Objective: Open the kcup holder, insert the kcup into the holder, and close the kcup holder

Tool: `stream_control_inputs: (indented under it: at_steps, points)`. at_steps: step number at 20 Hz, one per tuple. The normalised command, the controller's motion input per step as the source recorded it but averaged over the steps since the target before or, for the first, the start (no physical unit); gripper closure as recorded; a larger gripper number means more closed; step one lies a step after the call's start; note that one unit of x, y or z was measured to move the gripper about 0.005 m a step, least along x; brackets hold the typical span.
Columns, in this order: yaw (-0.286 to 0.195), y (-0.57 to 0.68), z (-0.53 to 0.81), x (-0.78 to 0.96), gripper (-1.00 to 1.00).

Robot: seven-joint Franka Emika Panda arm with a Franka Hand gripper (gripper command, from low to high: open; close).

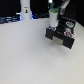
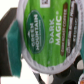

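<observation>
- Exterior view: the kcup holder, a black boxy unit with a tray of round pod slots, sits right of centre in the upper half of the frame on a pale table. Its tray looks drawn out toward the viewer, so I judge the opening done and the insertion in hand.
- Exterior view: my gripper hangs above the holder at the upper right. Its jaws hold the white pod with the green top here.
- Wrist view: the kcup, a small white plastic pod with a green-and-white foil top, fills most of the frame. One teal pad of my fingers presses its rim at the left edge; I hold the pod clamped.
- Step advice: I should centre the pod over an empty slot, keep it level, lower it straight, and let go only once it is seated.
- Difference: only the exterior view shows the whole holder; only the wrist view shows the lid's lettering. Neither shows which slot lies beneath.
</observation>
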Motion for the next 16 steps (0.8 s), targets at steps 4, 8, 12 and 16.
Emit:
stream_control_inputs:
  at_steps: [4, 8, 12, 16]
  points:
    - [0.058, 0.61, 0.05, 0.06, 1.0]
    - [0.082, 0.55, -0.01, 0.01, 1.0]
    - [0.098, 0.51, -0.03, -0.05, 1.0]
    - [0.118, 0.45, -0.04, -0.18, 1.0]
